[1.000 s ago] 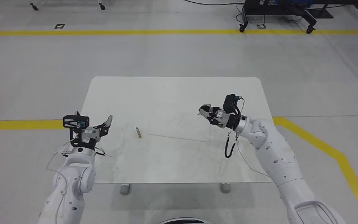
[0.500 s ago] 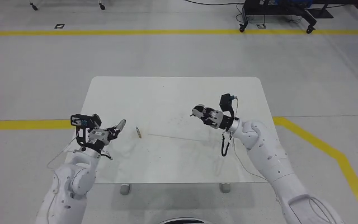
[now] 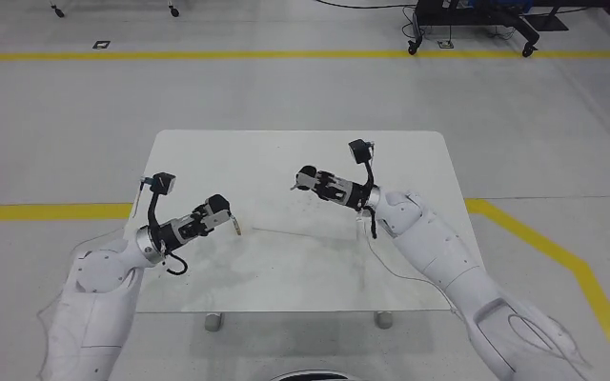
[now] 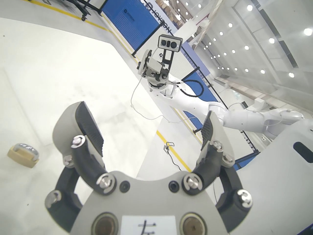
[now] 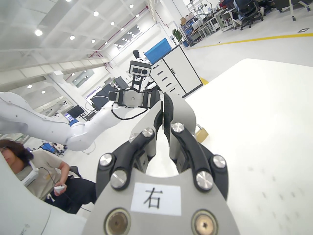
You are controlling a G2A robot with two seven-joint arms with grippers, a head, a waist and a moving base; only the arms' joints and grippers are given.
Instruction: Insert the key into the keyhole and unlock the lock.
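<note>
Firstly, surface: table (image 3: 400, 276), white, matt, rectangular with rounded corners and faint scuffs. Room: pale grey floor (image 3: 286, 90) crossed by a yellow line (image 3: 286, 54); high ceiling with round lamps (image 4: 271, 40); white drawer cabinet (image 5: 176, 72) beyond the table's edge.

Left gripper (image 4: 146, 125): grey metal base and black links. Its two ribbed black pads (image 4: 85, 123) are spread wide with nothing between them, well above the table.

Lock (image 4: 23, 154): small padlock with a brass-coloured block body and a silver curved shackle. It rests on the table well below the left gripper's fingertips, apart from them and well apart from the right gripper.

Right gripper (image 5: 162, 108): same build, pads pressed together; whether anything is pinched there cannot be told. Thin pale cord (image 4: 133, 94) loops from it back to the right arm.
</note>
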